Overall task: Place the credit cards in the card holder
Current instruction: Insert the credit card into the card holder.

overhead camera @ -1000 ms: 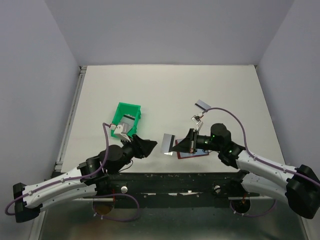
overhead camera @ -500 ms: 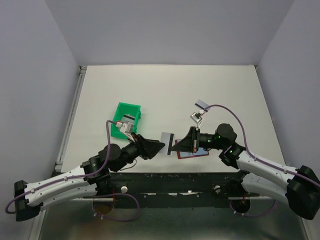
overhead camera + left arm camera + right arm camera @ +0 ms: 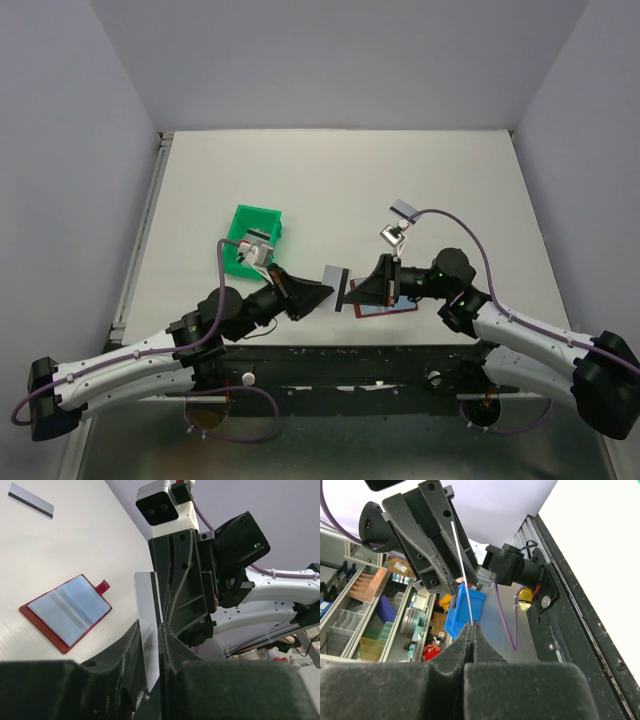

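One silvery credit card [image 3: 332,277] hangs upright in the air between the two arms. My right gripper [image 3: 347,293] is shut on its edge, and the card [image 3: 461,570] rises thin from the closed fingertips [image 3: 471,625]. My left gripper [image 3: 323,291] has come in from the left with its jaws around the same card [image 3: 146,615], still a little apart. The dark red card holder [image 3: 67,611] lies open on the table, light blue inside, partly under the right gripper [image 3: 392,309]. A second credit card [image 3: 404,209] lies flat farther back.
A green plastic tray [image 3: 242,222] stands left of centre, with a card [image 3: 258,240] in it, just behind my left wrist. The table's black front edge [image 3: 330,350] runs right below both grippers.
My left arm has reached right, up to the card that the right gripper holds. Its jaws have narrowed around the card. The right arm has risen a little.
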Motion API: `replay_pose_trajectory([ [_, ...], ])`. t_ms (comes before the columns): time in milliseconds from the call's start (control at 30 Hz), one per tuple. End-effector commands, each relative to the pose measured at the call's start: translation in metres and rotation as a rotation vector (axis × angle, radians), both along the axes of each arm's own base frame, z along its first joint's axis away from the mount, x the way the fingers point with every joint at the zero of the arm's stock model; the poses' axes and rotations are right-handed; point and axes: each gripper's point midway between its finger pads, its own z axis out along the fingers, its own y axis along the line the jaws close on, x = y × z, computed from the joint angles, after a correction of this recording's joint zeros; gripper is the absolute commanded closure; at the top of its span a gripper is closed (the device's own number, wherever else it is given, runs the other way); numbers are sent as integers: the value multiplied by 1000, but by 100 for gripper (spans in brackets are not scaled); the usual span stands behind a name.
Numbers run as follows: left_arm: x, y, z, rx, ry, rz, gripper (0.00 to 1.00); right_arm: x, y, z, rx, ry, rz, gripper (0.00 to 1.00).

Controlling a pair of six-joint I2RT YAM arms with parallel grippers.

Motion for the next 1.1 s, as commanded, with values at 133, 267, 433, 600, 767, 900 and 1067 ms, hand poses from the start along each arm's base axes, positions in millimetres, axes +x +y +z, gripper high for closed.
replay_pose_trajectory([
  [133,-6,-3,6,-41,-8,-39,100,1,-2,1,14,-48,-4,97],
  [267,-7,-2,7,-101,22,-39,100,3,-3,6,20,-78,-22,68],
  [433,-5,-2,6,-115,34,-24,100,13,-5,13,24,-105,-89,59],
  [600,-1,-1,11,-149,32,-3,100,21,-2,11,-3,-101,-117,59],
  [767,2,-5,16,-183,33,2,100,27,1,12,24,-105,-132,60],
  [900,4,-8,16,-201,42,4,100,29,0,15,55,-112,-154,61],
  [1067,6,-10,13,-198,47,8,100,32,-1,17,71,-119,-172,63],
])
